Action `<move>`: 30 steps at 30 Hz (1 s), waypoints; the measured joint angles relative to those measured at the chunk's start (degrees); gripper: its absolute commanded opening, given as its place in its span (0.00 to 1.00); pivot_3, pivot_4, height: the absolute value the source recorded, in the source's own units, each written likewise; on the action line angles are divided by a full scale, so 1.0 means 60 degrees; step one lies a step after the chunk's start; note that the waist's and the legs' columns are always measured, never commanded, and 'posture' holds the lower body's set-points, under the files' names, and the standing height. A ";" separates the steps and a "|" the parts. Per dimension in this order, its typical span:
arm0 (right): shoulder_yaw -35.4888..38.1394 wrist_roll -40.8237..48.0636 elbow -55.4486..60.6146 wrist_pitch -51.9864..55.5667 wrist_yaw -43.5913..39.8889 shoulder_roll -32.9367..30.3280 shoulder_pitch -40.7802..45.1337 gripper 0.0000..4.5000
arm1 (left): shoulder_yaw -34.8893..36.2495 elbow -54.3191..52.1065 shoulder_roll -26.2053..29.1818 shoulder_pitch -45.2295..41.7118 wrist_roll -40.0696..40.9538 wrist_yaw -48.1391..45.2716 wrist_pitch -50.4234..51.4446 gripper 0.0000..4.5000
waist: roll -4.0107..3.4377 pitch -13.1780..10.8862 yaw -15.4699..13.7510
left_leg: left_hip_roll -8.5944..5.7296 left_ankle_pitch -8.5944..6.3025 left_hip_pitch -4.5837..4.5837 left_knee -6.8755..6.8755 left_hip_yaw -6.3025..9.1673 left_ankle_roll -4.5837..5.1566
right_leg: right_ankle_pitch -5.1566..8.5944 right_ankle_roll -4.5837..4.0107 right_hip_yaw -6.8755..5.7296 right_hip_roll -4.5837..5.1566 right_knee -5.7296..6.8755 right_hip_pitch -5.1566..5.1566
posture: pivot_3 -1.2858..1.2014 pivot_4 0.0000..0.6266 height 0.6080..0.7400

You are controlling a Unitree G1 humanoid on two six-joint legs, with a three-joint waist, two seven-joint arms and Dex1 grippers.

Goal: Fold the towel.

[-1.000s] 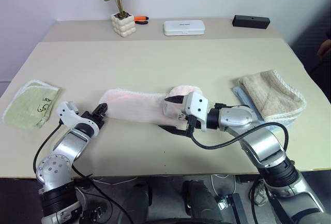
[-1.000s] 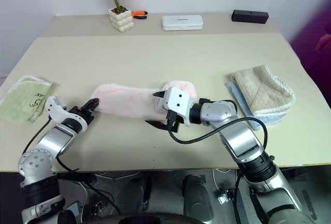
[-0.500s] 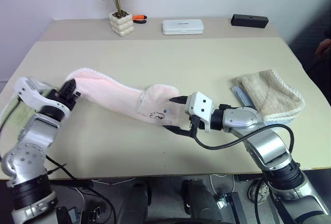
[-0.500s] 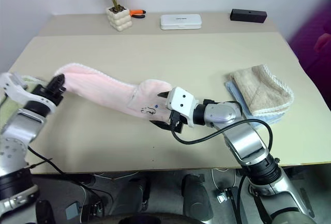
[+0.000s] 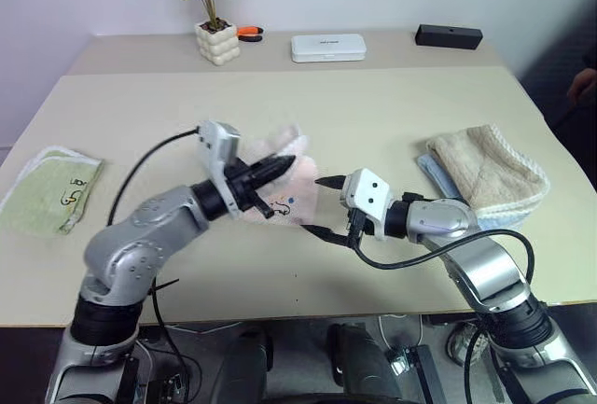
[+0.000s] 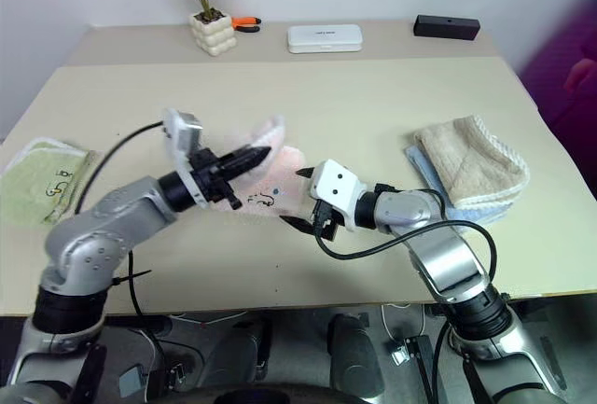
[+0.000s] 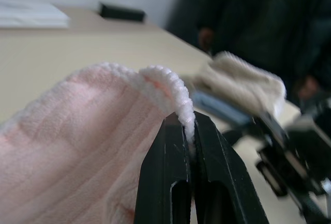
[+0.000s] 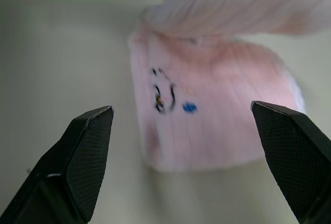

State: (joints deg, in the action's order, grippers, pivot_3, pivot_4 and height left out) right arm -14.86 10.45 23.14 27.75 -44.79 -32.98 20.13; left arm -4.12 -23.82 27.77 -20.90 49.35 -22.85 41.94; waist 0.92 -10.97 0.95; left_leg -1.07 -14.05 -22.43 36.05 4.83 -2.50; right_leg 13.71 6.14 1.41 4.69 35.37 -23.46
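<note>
Near the centre of the left eye view, the left hand [image 5: 284, 163] reaches across from the left of the frame, its forearm angled up and rightward and its black fingers roughly level, pointing toward the right. Those fingers [image 7: 173, 182] are pressed together on the white scalloped edge of the towel [image 5: 280, 201], pinching a raised fold of the pale pink cloth above the bench [image 5: 373, 115]. The rest of the towel lies bunched just below and right of that hand, in the middle of the frame, with its small dark logo and a blue dot facing up.

The right hand [image 5: 320, 207] comes in from the lower right, forearm bent at the elbow and pointing leftward, slightly downward. Its two fingers [image 8: 85, 157] stand wide apart, holding nothing, with the towel's near end just in front of them.

A light green towel [image 5: 51, 189] lies at the left edge, and a beige towel [image 5: 490, 171] at the right.
</note>
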 measured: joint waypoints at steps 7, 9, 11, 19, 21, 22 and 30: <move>0.0205 -0.0247 -0.0135 -0.0104 0.0179 -0.0275 -0.0328 0.97 | -0.0543 0.0817 -0.0440 0.0101 -0.0860 -0.0616 -0.0044 0.07 | 0.0001 0.0000 -0.0027 | -0.0001 0.0000 -0.0006 0.0007 0.0001 0.0001 | 0.0003 -0.0004 0.0000 0.0003 -0.0006 0.0002 | 0.52 0.24 0.99; 0.0219 -0.0292 -0.0135 -0.0119 0.0203 -0.0276 -0.0331 0.97 | -0.0393 0.0812 -0.0581 0.0101 -0.0780 -0.0731 -0.0001 0.20 | 0.0001 0.0000 -0.0028 | -0.0001 0.0000 -0.0006 0.0007 0.0002 0.0001 | 0.0003 -0.0003 0.0000 0.0004 -0.0006 0.0002 | 0.52 0.24 0.99; 0.0219 -0.0318 -0.0135 -0.0131 0.0213 -0.0276 -0.0339 0.97 | -0.0122 0.0759 -0.0585 0.0110 -0.0600 -0.0760 0.0097 0.39 | 0.0001 0.0000 -0.0024 | -0.0001 0.0000 -0.0006 0.0007 0.0002 0.0001 | -0.0002 0.0005 0.0000 0.0003 -0.0005 0.0002 | 0.52 0.24 0.99; 0.0460 -0.0377 -0.0381 -0.0243 0.0193 -0.0321 -0.0266 0.85 | 0.2373 -0.0135 0.0364 0.0724 0.1883 -0.0838 0.1154 0.54 | -0.0001 -0.0001 -0.0016 | 0.0000 -0.0001 -0.0004 0.0011 0.0005 0.0001 | 0.0004 -0.0004 -0.0001 0.0005 -0.0001 0.0003 | 0.52 0.24 0.99; 0.0669 -0.0357 -0.0593 -0.0198 0.0191 -0.0324 -0.0112 0.69 | 0.3004 0.0015 0.0626 0.0728 0.1817 -0.0555 0.1016 0.42 | 0.0000 -0.0002 -0.0026 | -0.0001 -0.0001 -0.0004 0.0012 0.0005 0.0001 | 0.0004 -0.0005 -0.0001 0.0005 -0.0001 0.0003 | 0.52 0.24 0.99; 0.0775 -0.0327 -0.0743 -0.0172 0.0196 -0.0320 0.0060 0.59 | 0.3198 0.0156 0.0781 0.0724 0.1545 -0.0420 0.0858 0.32 | 0.0000 -0.0002 -0.0028 | -0.0001 0.0000 -0.0003 0.0012 0.0004 0.0001 | 0.0004 -0.0005 -0.0001 0.0004 -0.0001 0.0004 | 0.52 0.24 0.99; 0.1092 0.0084 -0.0980 0.0120 0.0283 0.0148 0.1224 0.01 | 0.2285 0.0844 0.1122 0.0685 -0.0945 -0.0423 -0.0150 0.00 | 0.0001 -0.0002 -0.0067 | -0.0004 0.0000 -0.0012 0.0004 0.0004 0.0000 | -0.0011 0.0021 -0.0002 0.0007 -0.0015 0.0003 | 0.52 0.24 0.99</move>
State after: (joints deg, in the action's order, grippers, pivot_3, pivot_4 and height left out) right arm -8.31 10.96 17.26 28.46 -43.10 -32.10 27.48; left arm 9.59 -18.76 34.50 -16.78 43.68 -25.39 41.04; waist 0.92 -10.98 0.54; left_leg -1.10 -14.05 -22.50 36.07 4.85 -2.50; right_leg 13.64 6.27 1.39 4.73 35.28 -23.44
